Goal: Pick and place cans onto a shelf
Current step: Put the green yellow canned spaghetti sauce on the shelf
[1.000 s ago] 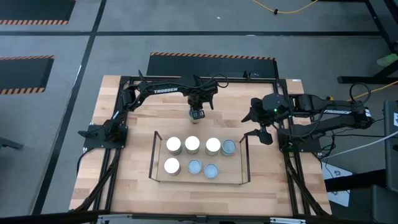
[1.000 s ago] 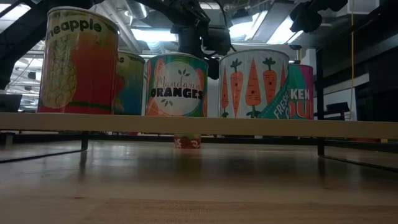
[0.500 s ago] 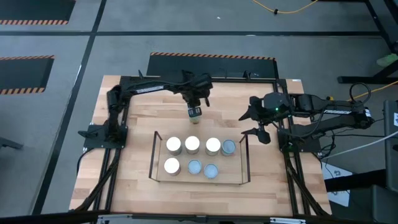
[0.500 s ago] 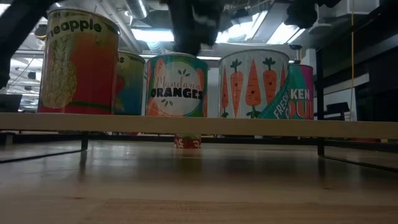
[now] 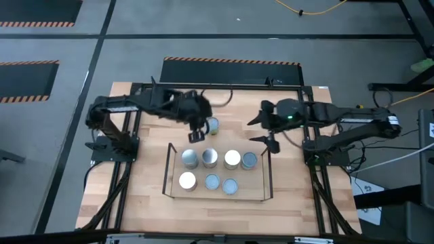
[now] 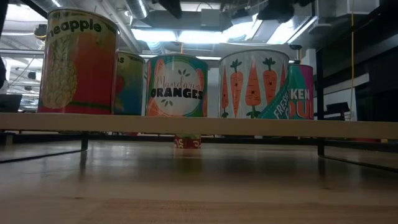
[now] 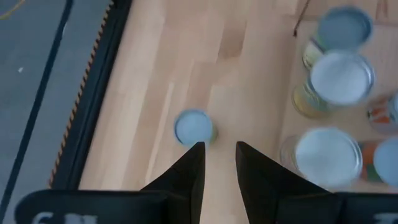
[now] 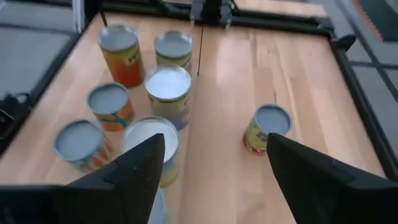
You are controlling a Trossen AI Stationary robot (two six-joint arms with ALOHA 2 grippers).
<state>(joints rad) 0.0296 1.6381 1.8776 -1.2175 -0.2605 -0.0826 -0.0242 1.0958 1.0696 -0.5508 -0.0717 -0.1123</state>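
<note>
Both arms have shifted since a second ago — the left pincer (image 5: 196, 133) has risen off the lone can (image 5: 213, 125), staying close beside it, and the right pincer (image 5: 268, 129) has edged in toward the middle. That can stands upright on the bare surface (image 5: 135, 196) near the far edge, just beyond the shelf (image 5: 252, 192), where seven cans (image 5: 210, 158) already sit in two rows. The left pincer's fingers (image 7: 191, 173) stand slightly apart and hold nothing; the right pincer's are spread wide and empty. One can is left to place — seemingly a handover. Next, the right pincer should likely drop over it, close, and carry it to the shelf's open near-right spot.
</note>
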